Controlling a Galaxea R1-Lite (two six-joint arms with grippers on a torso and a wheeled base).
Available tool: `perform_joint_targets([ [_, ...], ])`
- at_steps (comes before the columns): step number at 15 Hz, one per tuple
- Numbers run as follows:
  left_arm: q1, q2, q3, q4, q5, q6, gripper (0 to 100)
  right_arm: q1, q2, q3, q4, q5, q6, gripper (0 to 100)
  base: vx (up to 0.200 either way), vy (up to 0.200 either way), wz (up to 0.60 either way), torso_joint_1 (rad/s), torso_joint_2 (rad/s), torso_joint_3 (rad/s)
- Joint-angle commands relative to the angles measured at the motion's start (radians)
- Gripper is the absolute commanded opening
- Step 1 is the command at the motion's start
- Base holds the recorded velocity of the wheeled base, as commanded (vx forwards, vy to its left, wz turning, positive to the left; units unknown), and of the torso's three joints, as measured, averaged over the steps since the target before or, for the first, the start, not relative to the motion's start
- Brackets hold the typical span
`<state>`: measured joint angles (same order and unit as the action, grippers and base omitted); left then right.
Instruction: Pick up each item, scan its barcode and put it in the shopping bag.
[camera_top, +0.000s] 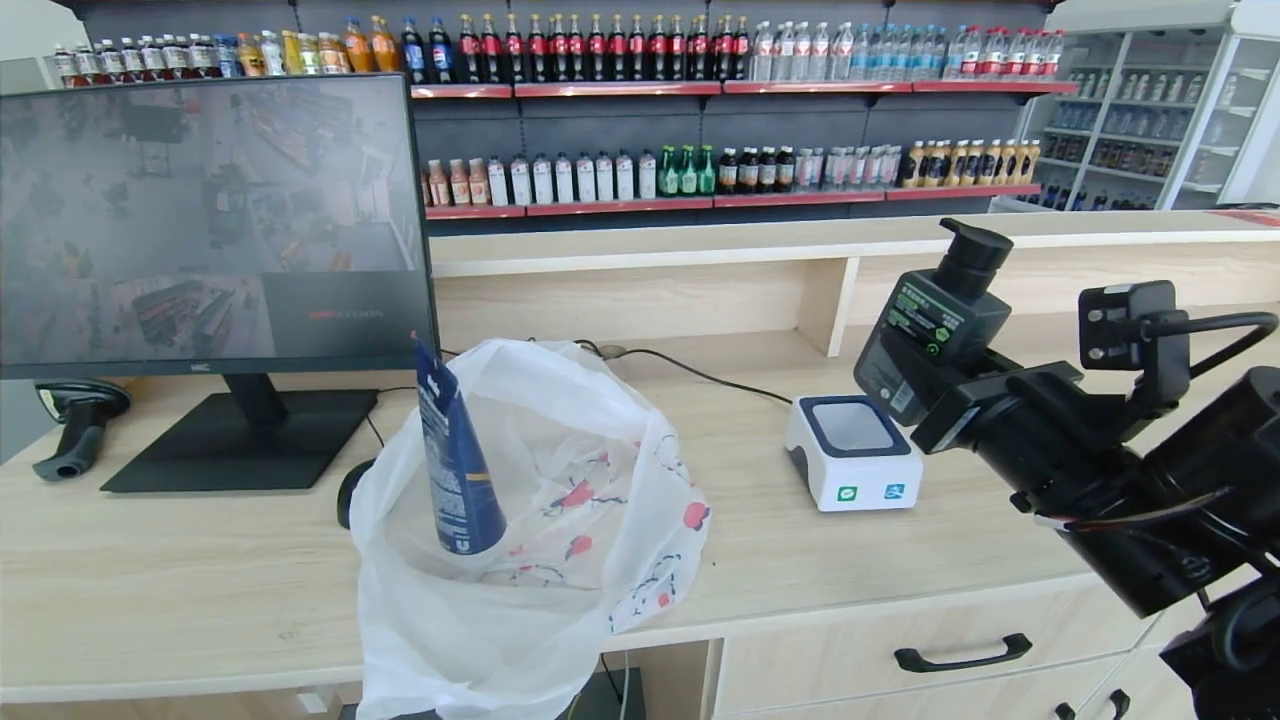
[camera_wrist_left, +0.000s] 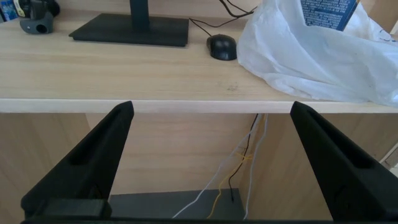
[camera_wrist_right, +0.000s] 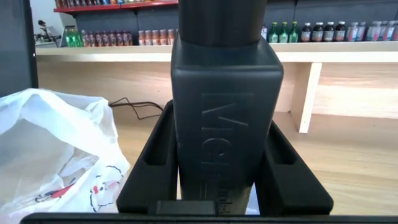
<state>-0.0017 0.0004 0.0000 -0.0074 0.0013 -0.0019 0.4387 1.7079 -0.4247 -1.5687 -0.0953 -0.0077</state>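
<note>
Your right gripper (camera_top: 965, 405) is clamped on the black square plastic bottle with a black pump cap (camera_top: 935, 320). The right wrist view shows a finger pressed on each side of the bottle's body. The bottle is held in the air, tilted, with its cap towards one o'clock and its labelled face turned down and left. It hangs at about two o'clock from the small white box scanner with a dark glass top (camera_top: 850, 450), and its lower corner is close over the scanner's far right corner.

At nine o'clock from that scanner, the white translucent plastic shopping bag with red prints (camera_top: 600, 520) sits at the front edge of the light wooden counter (camera_top: 200, 590), mouth open and part of it drooping over the edge. You have one item in it: a dark blue plastic tube (camera_top: 455, 460) standing cap down, its crimped end leaning towards eleven o'clock and poking above the rim.

Your left gripper (camera_wrist_left: 211, 112) is released, fingers spread wide with nothing between them, lower than the counter's front edge.

A black computer mouse (camera_wrist_left: 222, 46) lies just beside the bag at nine o'clock. A black flat monitor (camera_top: 200, 220) stands at ten o'clock from the bag, with a black handheld scanner (camera_top: 75, 420) at nine o'clock from its base.
</note>
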Motion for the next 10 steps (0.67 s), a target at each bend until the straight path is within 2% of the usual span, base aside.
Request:
perform_joint_targets([
  [1,0.002,0.000,0.000,0.000,0.000,-0.001,100,0.000,-0.019,-0.006,-0.002,0.003,-0.011,0,0.000,0.000,0.00,0.000,0.00,0.000],
  [4,0.000,0.000,0.000,0.000,0.000,-0.001,100,-0.015,-0.008,-0.048,-0.002,0.085,-0.107,0,0.000,0.000,0.00,0.000,0.00,0.000],
  [7,0.000,0.000,0.000,0.000,0.000,-0.001,100,-0.034,0.045,-0.071,-0.002,0.203,-0.357,0,0.000,0.000,0.00,0.000,0.00,0.000],
  [10,0.000,0.000,0.000,0.000,0.000,-0.001,100,-0.038,0.121,-0.105,-0.002,0.278,-0.457,0,0.000,0.000,0.00,0.000,0.00,0.000],
])
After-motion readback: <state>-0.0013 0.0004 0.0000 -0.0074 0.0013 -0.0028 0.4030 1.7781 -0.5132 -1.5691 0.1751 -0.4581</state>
